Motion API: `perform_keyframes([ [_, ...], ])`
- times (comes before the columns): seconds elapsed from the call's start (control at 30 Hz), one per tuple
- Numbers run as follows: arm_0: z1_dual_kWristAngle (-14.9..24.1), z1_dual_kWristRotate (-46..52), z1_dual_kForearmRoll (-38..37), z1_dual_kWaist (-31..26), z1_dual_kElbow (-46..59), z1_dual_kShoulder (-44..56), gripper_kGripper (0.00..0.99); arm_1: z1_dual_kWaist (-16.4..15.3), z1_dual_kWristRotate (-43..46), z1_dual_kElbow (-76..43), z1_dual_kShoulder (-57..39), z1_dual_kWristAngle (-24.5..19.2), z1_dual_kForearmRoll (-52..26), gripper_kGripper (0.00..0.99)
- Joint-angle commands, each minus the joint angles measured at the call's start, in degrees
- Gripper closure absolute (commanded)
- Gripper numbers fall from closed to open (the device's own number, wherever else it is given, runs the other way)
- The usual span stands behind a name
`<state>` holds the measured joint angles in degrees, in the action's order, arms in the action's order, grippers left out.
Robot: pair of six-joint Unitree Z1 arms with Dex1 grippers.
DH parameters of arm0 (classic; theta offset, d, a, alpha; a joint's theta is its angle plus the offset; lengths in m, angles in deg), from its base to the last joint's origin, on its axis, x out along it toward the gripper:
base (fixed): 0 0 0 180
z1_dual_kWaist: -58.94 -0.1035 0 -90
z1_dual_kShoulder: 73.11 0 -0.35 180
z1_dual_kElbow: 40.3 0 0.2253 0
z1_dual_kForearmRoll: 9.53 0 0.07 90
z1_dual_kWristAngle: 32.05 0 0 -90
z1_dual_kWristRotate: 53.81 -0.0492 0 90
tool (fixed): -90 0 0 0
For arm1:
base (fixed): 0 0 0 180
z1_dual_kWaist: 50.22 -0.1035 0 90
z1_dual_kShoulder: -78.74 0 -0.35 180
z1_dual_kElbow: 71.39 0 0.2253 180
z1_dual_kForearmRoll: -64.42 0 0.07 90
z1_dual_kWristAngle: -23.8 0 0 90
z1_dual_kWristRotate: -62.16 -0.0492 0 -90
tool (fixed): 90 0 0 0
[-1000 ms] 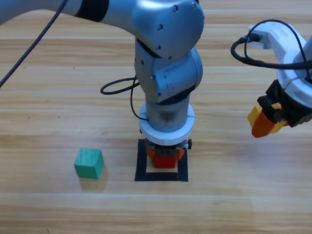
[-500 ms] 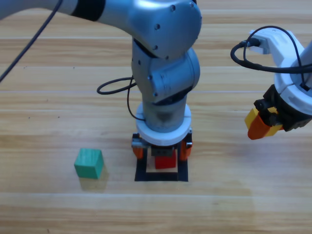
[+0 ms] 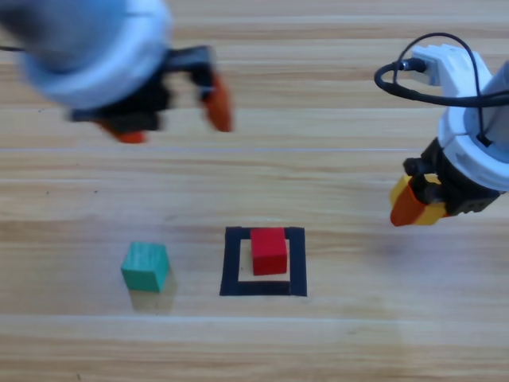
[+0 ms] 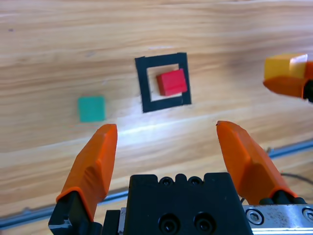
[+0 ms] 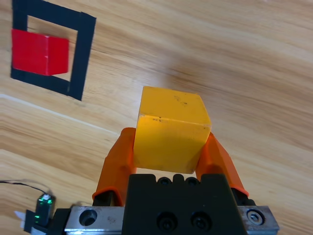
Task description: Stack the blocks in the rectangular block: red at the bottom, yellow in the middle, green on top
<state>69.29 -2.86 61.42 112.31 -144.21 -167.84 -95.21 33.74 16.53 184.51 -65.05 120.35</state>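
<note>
Inside the rectangular block (image 3: pixel 263 262) near the desk's front edge, the red cube (image 3: pixel 269 250) rests on the wood, offset toward the outline's right side and apart from the tape on its left and right. The green cube (image 3: pixel 145 266) sits on the desk to the left of the outline, well apart from it and closer to the front edge than to the rear.

The left gripper (image 3: pixel 171 107) hangs raised over the rear-left part of the desk, its jaws spread wide with nothing between them; its wrist view looks down on both the outline and the green cube.

The right gripper (image 3: pixel 417 203) is raised near the desk's right edge, clear of the outline. Its jaws are clamped on opposite faces of the yellow cube (image 5: pixel 172 128), which protrudes past the fingertips.
</note>
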Motion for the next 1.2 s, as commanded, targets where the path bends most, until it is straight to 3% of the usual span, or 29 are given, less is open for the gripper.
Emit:
perform_keyframes([
  [0.03, -0.18, -3.49, 1.36, -1.07, 7.6, 9.74, 0.122, -6.16, -3.83, 4.52, 3.84, 0.25, 0.29, 0.804],
  [0.47, -0.79, -4.89, 1.54, -1.16, 18.41, 18.7, 0.12, -13.72, -8.58, 36.69, 24.49, -2.82, 21.56, 0.803],
  [0.83, -1.5, -4.45, 1.45, -1.16, 20.26, 20.37, 0.004, -15.39, -12.0, 46.44, 33.11, -2.74, 25.25, 0.801],
  [0.87, -1.41, -4.45, 1.45, -1.16, 20.35, 20.37, 0.0, -15.39, -12.18, 46.62, 33.46, -2.82, 25.34, 0.771],
  [0.97, -1.32, -4.45, 1.36, -1.25, 20.7, 20.37, 0.0, -15.39, -12.62, 46.62, 34.25, -3.18, 25.51, 0.559],
  [1.2, -1.23, -4.37, 0.48, -1.25, 22.19, 20.37, 0.0, -15.39, -13.23, 46.44, 34.86, -3.79, 26.13, 0.545],
])
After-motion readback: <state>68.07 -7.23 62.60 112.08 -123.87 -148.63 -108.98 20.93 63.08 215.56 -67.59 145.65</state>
